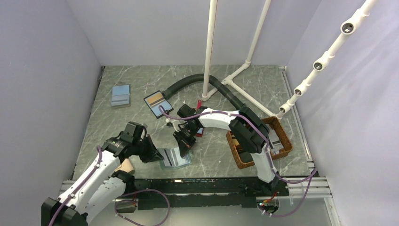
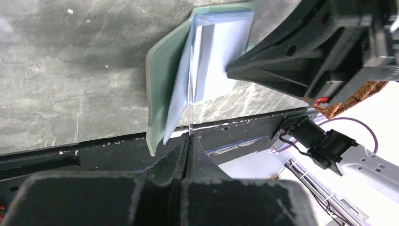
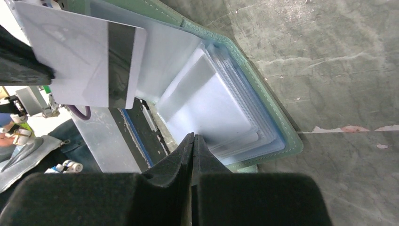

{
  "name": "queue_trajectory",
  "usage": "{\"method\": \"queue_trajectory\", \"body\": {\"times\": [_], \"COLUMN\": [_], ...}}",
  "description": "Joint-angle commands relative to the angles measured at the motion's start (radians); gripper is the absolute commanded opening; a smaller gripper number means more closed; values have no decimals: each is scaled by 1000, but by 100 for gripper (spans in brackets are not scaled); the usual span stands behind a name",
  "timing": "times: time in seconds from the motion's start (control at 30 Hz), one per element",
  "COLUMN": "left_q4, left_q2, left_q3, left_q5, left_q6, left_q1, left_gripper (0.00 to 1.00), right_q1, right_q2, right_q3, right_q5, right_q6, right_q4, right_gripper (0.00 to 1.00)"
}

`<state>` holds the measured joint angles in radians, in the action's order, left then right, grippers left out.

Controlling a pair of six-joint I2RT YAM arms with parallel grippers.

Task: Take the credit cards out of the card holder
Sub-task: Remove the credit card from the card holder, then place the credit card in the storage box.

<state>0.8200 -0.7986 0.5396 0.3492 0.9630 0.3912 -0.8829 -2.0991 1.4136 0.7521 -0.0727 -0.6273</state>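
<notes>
Our right gripper (image 3: pixel 193 140) is clenched, its tips meeting at the edge of the stacked clear sleeves (image 3: pixel 266 134) in the card holder (image 3: pixel 291 141). Whether a card is nipped there we cannot tell. Our left gripper (image 2: pixel 189 140) is clamped on a thin leaf at the holder's opposite side. It looks to be the striped credit card (image 3: pixel 80 52), raised clear of the holder, we judge to fan the sleeves apart. The holder lies open between both grippers, with pale credit cards (image 3: pixel 207 103) tucked in its sleeves.
</notes>
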Motion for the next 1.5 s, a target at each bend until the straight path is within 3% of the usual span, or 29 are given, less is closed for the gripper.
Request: {"method": "queue_trajectory", "body": {"times": [0.0,0.17,0.4,0.77,1.2,1.4,1.47], "left_q4": [0,-98,-192,-517,-811,-899,-918], "left_q2": [47,78,90,55,-45,-81,-93], "left_q3": [45,54,80,84,96,99,99], "left_q5": [-20,22,79,209,319,314,307], "left_q6": [-14,-48,-166,-359,-317,-287,-282], "left_q1": [-5,-5,-5,-3,15,52,65], "left_gripper": [0,0,0,0,0,0,0], "right_q1": [17,37,84,251,271,288,294], "right_q2": [-29,35,201,308,322,295,289], "right_q3": [-39,-39,-17,37,75,136,152], "right_q5": [-310,-204,73,403,507,533,543], "right_q6": [85,130,281,547,495,407,374], "right_q4": [14,15,-55,-277,-273,-251,-239], "right_gripper": [3,8,37,71,73,67,61]}}
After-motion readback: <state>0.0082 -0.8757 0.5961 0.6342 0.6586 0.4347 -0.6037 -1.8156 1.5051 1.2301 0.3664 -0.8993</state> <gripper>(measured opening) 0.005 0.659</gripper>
